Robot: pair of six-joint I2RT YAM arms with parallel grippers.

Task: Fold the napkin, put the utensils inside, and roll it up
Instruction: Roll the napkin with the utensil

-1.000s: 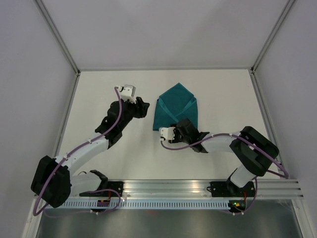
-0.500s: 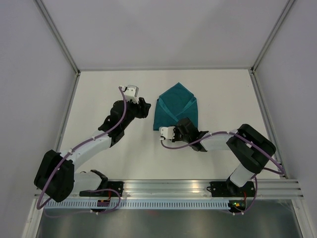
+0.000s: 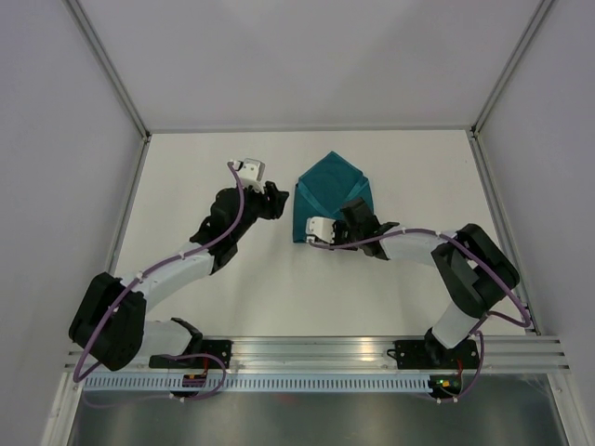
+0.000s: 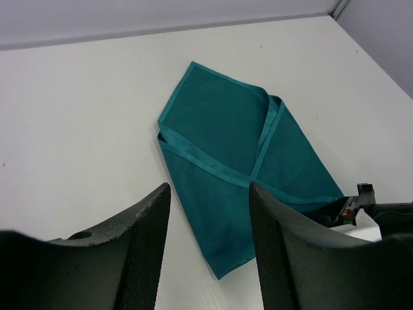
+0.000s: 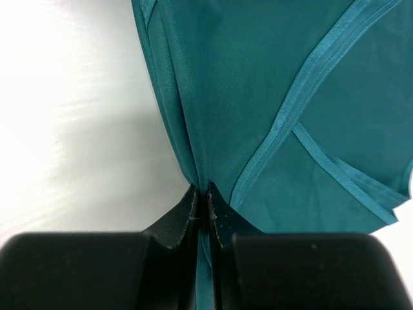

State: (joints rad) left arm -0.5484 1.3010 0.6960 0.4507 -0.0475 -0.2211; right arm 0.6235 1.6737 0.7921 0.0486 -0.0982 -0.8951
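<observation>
- At the near edge of the napkin (image 3: 331, 190), the right gripper (image 5: 202, 197) has its fingers (image 5: 184, 223) pressed together on a ridge of teal cloth; the wrist view shows the fabric gathered into the slit between them.
- From that pinch the napkin stretches straight away from the right gripper, already folded into an envelope shape with hemmed flaps crossing over its middle.
- Seen from above, its long axis runs from the near edge, where the pinch is, to a pointed tip on the far side, roughly away from the arm bases. It lies flat on the white table (image 3: 204, 167), right of centre.
- Left of the napkin and apart from it, the left gripper (image 4: 206, 190) hovers with its jaws spread and nothing between them, aimed across at the cloth.
- So the right arm is the nearer one, in contact with the cloth, while the left only faces the napkin's left edge.
- No knife shows in any view; it may lie under the flaps, though that cannot be told from here.
- My judgement: the coming move turns on drawing the pinched near edge along that long axis toward the far tip, with the left gripper placed to steady the left side.
</observation>
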